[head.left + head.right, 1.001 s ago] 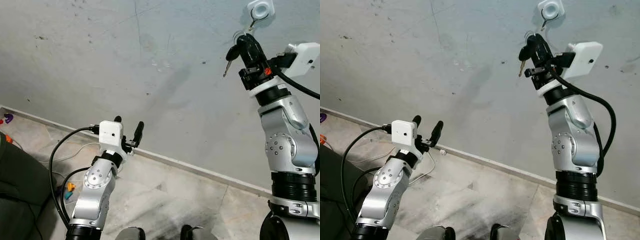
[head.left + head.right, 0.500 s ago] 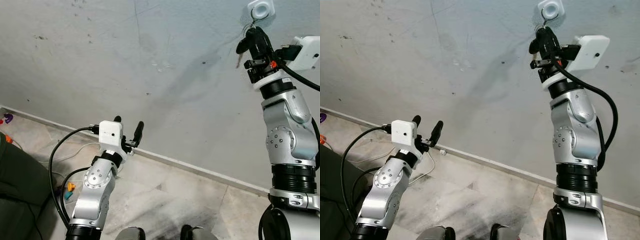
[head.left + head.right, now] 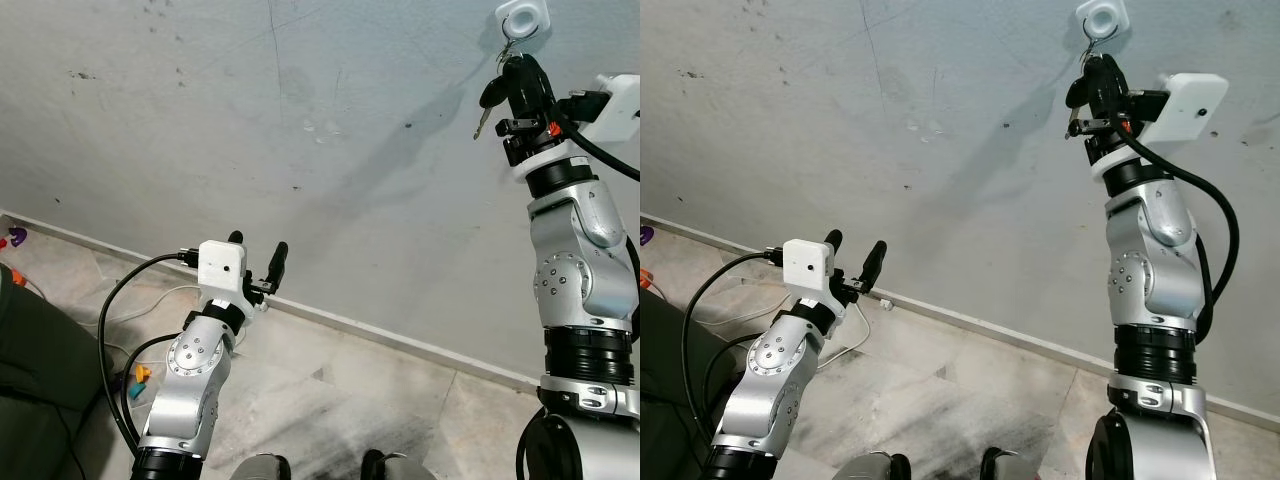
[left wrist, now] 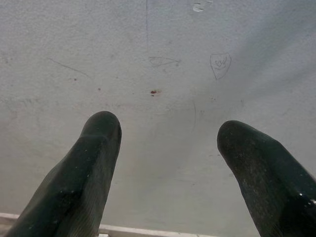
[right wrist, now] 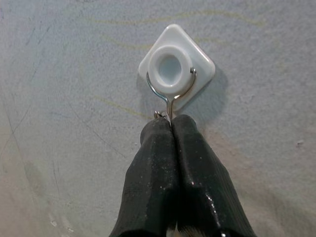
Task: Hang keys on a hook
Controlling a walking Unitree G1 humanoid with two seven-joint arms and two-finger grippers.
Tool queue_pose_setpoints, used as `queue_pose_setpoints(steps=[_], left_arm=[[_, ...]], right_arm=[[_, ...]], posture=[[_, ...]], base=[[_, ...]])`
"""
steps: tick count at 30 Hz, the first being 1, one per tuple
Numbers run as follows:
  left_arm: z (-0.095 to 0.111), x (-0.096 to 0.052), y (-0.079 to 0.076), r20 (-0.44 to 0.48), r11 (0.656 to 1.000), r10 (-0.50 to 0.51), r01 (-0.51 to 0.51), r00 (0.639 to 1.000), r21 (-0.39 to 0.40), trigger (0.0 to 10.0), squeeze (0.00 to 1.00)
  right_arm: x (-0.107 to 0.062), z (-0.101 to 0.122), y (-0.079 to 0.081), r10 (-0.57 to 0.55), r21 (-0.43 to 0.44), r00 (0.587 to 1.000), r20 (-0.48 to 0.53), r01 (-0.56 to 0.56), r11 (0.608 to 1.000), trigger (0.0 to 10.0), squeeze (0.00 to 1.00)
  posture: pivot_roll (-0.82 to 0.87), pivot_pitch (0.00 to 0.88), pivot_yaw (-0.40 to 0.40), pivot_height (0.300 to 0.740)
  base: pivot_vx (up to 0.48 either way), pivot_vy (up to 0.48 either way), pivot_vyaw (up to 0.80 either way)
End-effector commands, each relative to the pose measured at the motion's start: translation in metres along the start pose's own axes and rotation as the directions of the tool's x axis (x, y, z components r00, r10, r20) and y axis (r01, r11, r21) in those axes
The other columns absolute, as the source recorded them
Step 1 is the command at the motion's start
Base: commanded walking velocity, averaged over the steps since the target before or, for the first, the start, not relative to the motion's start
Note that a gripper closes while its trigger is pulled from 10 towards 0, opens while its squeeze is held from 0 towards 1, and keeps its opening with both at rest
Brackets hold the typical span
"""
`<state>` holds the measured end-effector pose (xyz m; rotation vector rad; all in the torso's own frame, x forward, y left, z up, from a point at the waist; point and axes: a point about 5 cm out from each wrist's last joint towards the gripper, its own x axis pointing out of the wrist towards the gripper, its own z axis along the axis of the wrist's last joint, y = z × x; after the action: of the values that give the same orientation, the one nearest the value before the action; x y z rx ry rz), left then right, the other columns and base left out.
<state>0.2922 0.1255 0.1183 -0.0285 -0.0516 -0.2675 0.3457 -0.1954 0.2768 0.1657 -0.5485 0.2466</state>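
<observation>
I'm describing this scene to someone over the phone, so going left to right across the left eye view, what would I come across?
Purple toy on the floor → orange and teal bits by the black cable → left gripper, open and idle → keys → right gripper raised at the white wall hook.

One hook on the wall, one set of keys — two grippers, one per arm.

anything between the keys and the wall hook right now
Nothing visible does. The right gripper, shut on the keys, sits just below the white hook, fingertips at its wire loop. The left gripper hangs open, low and away.
</observation>
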Motion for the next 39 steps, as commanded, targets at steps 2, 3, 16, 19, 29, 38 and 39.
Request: queue_pose_setpoints(steps=[2, 3, 16, 19, 29, 38, 39], left_arm=[[-0.004, -0.003, 0.003, -0.021, 1.0, 0.003, -0.003, 1.0, 0.006, 10.0, 0.0], [-0.004, -0.003, 0.003, -0.022, 1.0, 0.004, -0.003, 1.0, 0.006, 10.0, 0.0], [-0.005, -0.003, 0.001, -0.024, 1.0, -0.002, 0.002, 1.0, 0.001, 10.0, 0.0], [-0.005, -0.003, 0.0, -0.024, 1.0, -0.004, 0.004, 1.0, 0.0, 10.0, 0.0], [-0.007, -0.002, -0.002, -0.026, 1.0, -0.005, 0.005, 1.0, -0.006, 10.0, 0.0], [-0.009, -0.002, -0.004, -0.036, 1.0, -0.004, 0.003, 0.999, -0.009, 10.0, 0.0], [-0.009, -0.002, -0.004, -0.039, 1.0, -0.005, 0.005, 0.999, -0.008, 10.0, 0.0]], right_arm=[[0.002, 0.003, -0.001, -0.013, 0.001, 1.0, 0.015, 0.013, 1.0, 10.0, 0.0], [0.001, 0.001, 0.0, -0.017, 0.0, 1.0, 0.005, 0.017, 1.0, 10.0, 0.0], [-0.012, -0.028, 0.017, -0.03, 0.083, 0.996, -0.085, 0.037, 0.996, 10.0, 0.0], [-0.015, -0.033, 0.021, -0.039, 0.092, 0.994, -0.101, 0.049, 0.995, 10.0, 0.0], [-0.024, -0.051, 0.036, -0.079, 0.054, 0.983, -0.167, 0.089, 0.995, 10.0, 0.0], [-0.026, -0.053, 0.039, -0.07, -0.098, 0.984, -0.162, 0.055, 0.994, 10.0, 0.0], [-0.023, -0.049, 0.037, -0.077, -0.112, 0.987, -0.144, 0.061, 0.992, 10.0, 0.0]], posture=[[0.07, 0.173, 0.079, 0.74], [0.07, 0.173, 0.079, 0.74], [0.06, 0.176, 0.079, 0.74], [0.05, 0.175, 0.078, 0.74], [0.05, 0.177, 0.072, 0.74], [0.04, 0.177, 0.068, 0.74], [0.04, 0.176, 0.068, 0.74]], base=[[0.0, 0.0, 0.0], [0.0, 0.0, 0.0], [0.0, 0.0, 0.0], [0.0, 0.0, 0.0], [0.0, 0.0, 0.0], [0.0, 0.0, 0.0], [0.0, 0.0, 0.0]])
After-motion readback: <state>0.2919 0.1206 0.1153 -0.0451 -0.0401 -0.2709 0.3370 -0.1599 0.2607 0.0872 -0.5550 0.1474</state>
